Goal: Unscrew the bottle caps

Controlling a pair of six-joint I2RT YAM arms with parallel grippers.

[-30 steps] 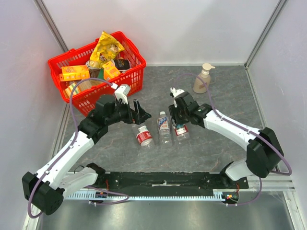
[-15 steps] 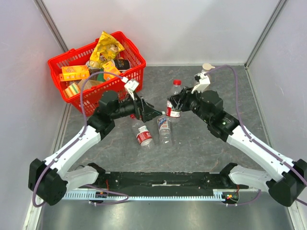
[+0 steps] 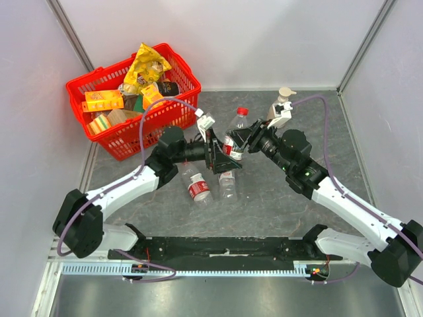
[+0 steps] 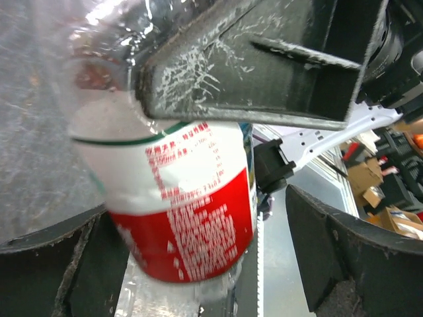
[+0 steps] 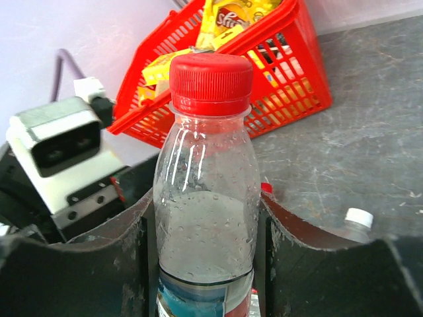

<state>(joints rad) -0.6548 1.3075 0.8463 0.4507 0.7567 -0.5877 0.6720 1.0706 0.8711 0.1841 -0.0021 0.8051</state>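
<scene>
step: bracing bottle (image 5: 205, 198), centre frame | my right gripper (image 5: 206, 264) clamps its body | my left gripper (image 4: 198, 257) wide around label (image 4: 198, 218) | next, likely: close left, twist red cap (image 5: 211, 82)

High camera looks down from behind; wrist cameras (very close) share one bottle (image 5: 206, 218).

Now aloft: bottle (image 3: 236, 129), left tool (image 3: 222, 152) alongside

I stood in a lab test cell: white panel walls (image 3: 231, 39) boxed my grey bench (image 3: 357, 132), mounting rail (image 3: 218, 269) at bottom.
</scene>
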